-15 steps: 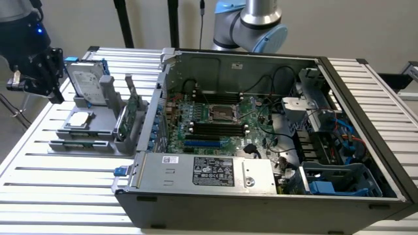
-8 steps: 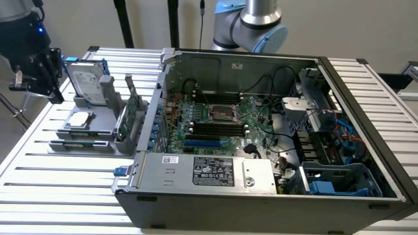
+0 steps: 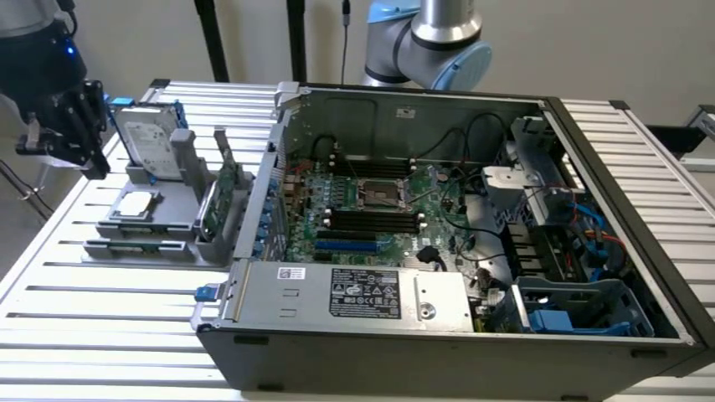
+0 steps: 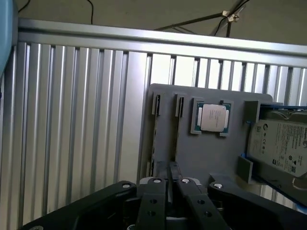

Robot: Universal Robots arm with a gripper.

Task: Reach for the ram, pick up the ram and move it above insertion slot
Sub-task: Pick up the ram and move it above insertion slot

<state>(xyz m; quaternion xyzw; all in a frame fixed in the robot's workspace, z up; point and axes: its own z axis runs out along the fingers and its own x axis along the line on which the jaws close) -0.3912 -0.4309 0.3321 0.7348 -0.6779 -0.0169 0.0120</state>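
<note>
Ram (image 3: 208, 213) is standing on edge in the grey holder (image 3: 146, 247) at the left of the exterior view. It sits low and thin in front of the processor chip (image 3: 136, 203) and to the left of the taller expansion card (image 3: 230, 180).

My claw (image 3: 92, 166) hangs at the upper left of that view, just beside the hard drive (image 3: 151, 138) on its outer side. It is over the slatted counter (image 3: 100, 293) and well apart from the ram. On the wrist view the claw (image 4: 169, 181) reads clenched, pads drawn together, nothing in it. Past it I'm looking along the holder (image 4: 163, 96) with its two narrow card rails.

I judge this as early in the reach. There's no contact with the ram, and the black insertion slots (image 3: 374, 219) on the board inside the open computer case (image 3: 625, 251) have nothing above them.

Here's what worries me:
- **Clenched claw:** it would land on the ram's top edge and press it into the rail instead of straddling it.
- **Two green boards:** they stand near each other, so a small sideways error puts a finger on the expansion card, or I grab the wrong one.
- **Hard drive:** it stands tall right by the claw, and a low sweep across could clip it.
- **Thin stick:** if I catch it off-centre, it may tilt in the grip.
</note>
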